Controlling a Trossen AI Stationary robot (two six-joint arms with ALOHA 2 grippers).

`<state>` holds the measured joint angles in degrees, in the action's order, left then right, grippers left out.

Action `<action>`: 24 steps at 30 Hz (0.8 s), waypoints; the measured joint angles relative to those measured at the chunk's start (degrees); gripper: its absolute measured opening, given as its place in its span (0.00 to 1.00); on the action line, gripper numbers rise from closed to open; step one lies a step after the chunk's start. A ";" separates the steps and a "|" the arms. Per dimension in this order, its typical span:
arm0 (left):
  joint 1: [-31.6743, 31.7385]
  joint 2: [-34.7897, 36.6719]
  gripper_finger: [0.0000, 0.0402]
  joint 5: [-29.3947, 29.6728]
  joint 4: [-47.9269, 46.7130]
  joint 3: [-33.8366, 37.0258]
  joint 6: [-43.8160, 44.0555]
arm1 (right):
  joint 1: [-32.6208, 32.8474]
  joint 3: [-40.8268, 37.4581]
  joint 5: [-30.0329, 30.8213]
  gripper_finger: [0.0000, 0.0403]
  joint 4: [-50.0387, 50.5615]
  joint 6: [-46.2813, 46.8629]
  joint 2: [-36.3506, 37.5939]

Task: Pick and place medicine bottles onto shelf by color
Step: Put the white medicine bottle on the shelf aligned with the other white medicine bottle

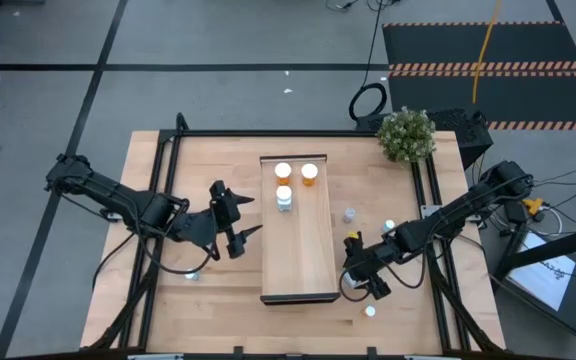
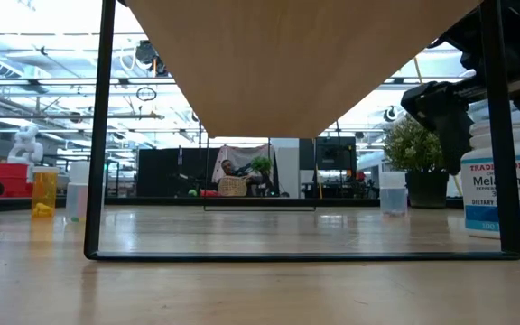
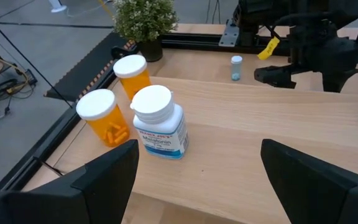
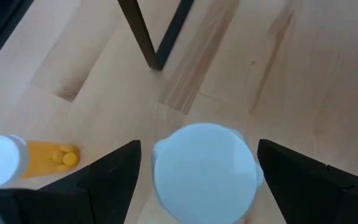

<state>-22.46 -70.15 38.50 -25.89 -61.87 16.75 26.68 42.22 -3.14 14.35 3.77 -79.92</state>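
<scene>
- I am hovering the right pincer straight above a white-capped bottle standing upright on the counter; its cap is sitting between my two fingers, which are standing wide apart with nothing clamped.
- The bottle's long axis is running vertically, so I am judging that a straight descent is the move, and the right arm is clearly the nearer one.
- Just beside it, an orange bottle is standing upright, close enough to get nudged.
- Further along, the shelf is raised on dark legs, one leg standing ahead of me.
- On the shelf's far end, two orange bottles and a white melatonin bottle are already standing.
- The left pincer is waiting beside that shelf, fingers apart and empty.
</scene>
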 joint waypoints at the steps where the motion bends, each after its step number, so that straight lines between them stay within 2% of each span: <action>1: 0.00 0.00 0.85 0.00 0.00 0.00 0.00 | 0.00 -0.02 0.01 0.80 0.00 0.00 0.00; 8: 0.00 0.00 0.85 0.00 0.00 -0.02 -0.04 | 0.00 -0.02 0.01 0.79 -0.41 -2.18 0.00; 24: 0.00 0.00 0.85 0.00 0.00 -0.02 -0.04 | 0.00 -2.47 -0.15 0.56 -4.24 -0.87 -0.07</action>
<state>-22.46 -70.15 38.50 -25.89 -61.89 16.71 26.68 39.75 -3.29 10.11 2.90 -79.99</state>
